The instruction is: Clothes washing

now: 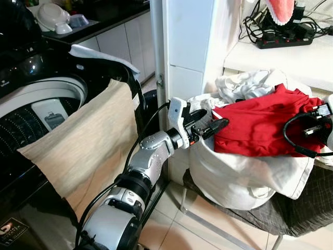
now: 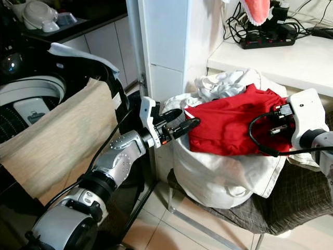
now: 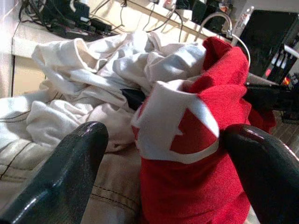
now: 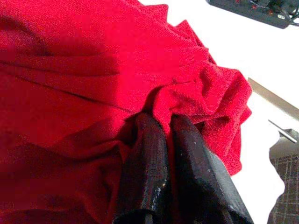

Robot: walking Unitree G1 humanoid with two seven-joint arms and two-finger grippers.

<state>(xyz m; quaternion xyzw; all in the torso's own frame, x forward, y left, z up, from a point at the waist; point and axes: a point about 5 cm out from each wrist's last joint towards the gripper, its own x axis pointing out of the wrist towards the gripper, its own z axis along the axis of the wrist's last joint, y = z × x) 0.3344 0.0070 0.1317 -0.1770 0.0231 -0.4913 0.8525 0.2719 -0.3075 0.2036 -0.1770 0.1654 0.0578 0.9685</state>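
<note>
- Red garment (image 1: 260, 125) lies on top of the white laundry bag (image 1: 234, 177), which sits on a checked chair (image 1: 307, 208) beside the washing machine (image 1: 36, 99).
- Left pincer (image 1: 210, 123) is at the bag's rim nearest the machine, fingers (image 3: 70, 172) spread apart on either side of the red garment's edge.
- Right pincer (image 4: 161, 140) has its fingers pressed together, clamped on a fold of the red garment at the bag's far side.
- Beige cloth (image 1: 83, 146) drapes over the machine's rim.
- White clothes (image 1: 250, 83) are heaped in the bag behind the red garment.
</note>
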